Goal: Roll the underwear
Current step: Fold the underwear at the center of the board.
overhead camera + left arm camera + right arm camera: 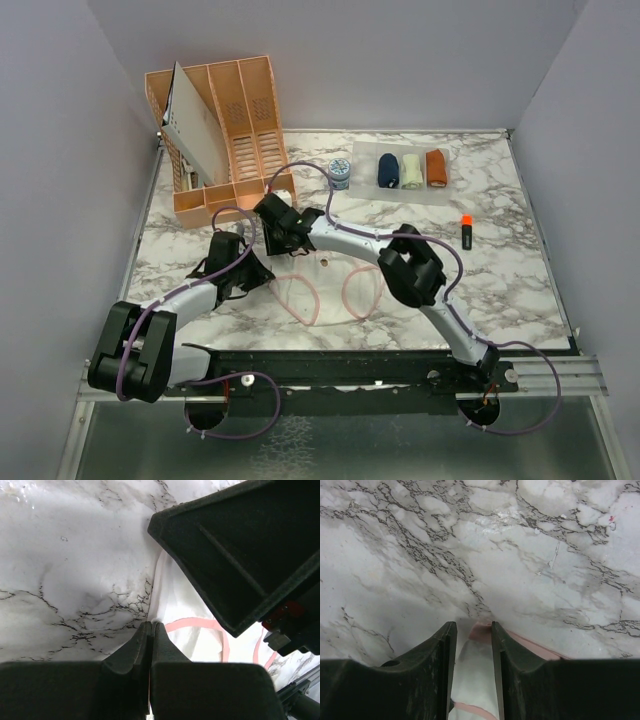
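Observation:
The whitish-pink underwear (335,292) with pink edging lies spread flat on the marble table, near the middle front. My left gripper (248,272) sits at its left edge. In the left wrist view the left gripper (150,625) is shut, pinching the cloth's edge (186,605). My right gripper (282,230) is at the underwear's far left corner. In the right wrist view the right gripper (473,626) is narrowly open, astride a raised fold of the cloth (475,665). The navy underwear (387,170) lies rolled at the back.
A cream bundle (411,172) and a rust-orange bundle (436,167) lie beside the navy roll in a clear tray. A peach organiser (240,120) stands at the back left. A small blue tub (340,175) and an orange-capped marker (466,232) are nearby.

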You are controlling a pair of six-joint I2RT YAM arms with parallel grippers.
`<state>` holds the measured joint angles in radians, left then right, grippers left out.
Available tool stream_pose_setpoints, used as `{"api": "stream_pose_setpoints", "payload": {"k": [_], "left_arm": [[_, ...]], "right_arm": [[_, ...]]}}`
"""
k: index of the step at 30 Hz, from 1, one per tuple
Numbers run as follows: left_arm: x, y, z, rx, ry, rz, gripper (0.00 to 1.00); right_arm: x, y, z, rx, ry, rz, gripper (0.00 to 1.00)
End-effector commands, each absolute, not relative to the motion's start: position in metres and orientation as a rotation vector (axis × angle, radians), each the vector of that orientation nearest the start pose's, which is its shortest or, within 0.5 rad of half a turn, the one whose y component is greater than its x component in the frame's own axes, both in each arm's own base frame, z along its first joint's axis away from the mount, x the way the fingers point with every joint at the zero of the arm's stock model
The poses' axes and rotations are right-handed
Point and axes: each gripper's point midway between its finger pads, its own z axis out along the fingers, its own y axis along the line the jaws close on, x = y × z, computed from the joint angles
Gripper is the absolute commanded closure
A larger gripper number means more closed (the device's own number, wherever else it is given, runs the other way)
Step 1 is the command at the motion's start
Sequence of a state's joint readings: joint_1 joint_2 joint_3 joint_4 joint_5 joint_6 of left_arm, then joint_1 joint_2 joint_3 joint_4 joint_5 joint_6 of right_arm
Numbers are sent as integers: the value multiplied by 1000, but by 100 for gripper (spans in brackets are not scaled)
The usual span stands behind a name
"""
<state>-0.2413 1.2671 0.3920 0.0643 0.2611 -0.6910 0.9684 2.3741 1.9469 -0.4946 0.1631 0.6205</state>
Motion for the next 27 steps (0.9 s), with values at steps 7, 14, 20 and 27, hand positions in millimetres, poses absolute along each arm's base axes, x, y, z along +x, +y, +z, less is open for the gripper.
{"api": "stream_pose_setpoints", "payload": {"k": [7, 14, 20, 27], "left_arm": [[233, -122, 5, -459, 2547, -628, 100], [236, -125, 15, -457, 2514, -665, 100], [239, -135, 31, -396, 2500, -733, 100], [238, -173, 78, -270, 2402, -1069, 100]], "right_arm": [[325, 448, -20, -411, 2536, 180, 74], [322, 467, -8, -446, 2530, 298, 99], [322, 487, 33, -450, 2475, 467, 99], [314, 489, 75, -408, 2431, 878, 100]]}}
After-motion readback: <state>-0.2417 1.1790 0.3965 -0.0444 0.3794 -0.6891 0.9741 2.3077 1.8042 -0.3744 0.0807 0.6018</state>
